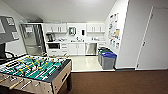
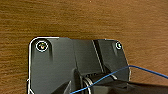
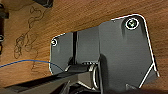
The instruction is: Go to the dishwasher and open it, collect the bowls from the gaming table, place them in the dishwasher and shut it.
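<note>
The dishwasher (image 1: 90,48), a stainless-steel front under the white counter, stands closed at the far end of the kitchen, straight ahead across the room. The gaming table (image 1: 32,68), a table-football table with a green field and rods, stands close at my lower left. The bowls are out of view. Both wrist views look down past the robot's dark plate onto brown floor (image 2: 82,20).
Grey bins with blue and green lids (image 1: 107,58) stand by the right wall before the kitchen. A steel fridge (image 1: 32,38) is at the left of the cabinets. A white door (image 1: 152,40) is at the right. Brown carpet gives way to pale kitchen floor (image 1: 83,62).
</note>
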Controlling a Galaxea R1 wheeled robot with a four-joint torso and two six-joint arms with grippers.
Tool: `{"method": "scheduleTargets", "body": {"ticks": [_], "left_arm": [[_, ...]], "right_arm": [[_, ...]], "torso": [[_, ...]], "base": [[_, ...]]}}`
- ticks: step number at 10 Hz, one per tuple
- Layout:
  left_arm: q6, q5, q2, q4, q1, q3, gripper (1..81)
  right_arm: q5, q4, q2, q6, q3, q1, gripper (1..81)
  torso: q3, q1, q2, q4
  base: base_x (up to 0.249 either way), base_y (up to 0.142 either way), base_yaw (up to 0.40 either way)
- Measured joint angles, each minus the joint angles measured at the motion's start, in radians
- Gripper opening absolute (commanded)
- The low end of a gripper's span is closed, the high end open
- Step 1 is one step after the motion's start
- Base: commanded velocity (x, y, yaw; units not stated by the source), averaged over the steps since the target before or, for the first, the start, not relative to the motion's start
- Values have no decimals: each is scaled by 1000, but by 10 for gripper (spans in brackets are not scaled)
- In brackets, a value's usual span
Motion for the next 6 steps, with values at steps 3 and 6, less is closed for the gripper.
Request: {"method": "scheduleTargets", "body": {"ticks": [3, 6], "left_arm": [[0, 0, -2, 0, 0, 0, 811], [0, 0, -1, 0, 0, 0, 811]], "right_arm": [[1, -1, 12, 0, -11, 0, 811], [1, -3, 29, 0, -39, 0, 811]], "torso": [[0, 0, 0, 0], [0, 0, 0, 0]], "base": [[145, 0, 0], [145, 0, 0]]}}
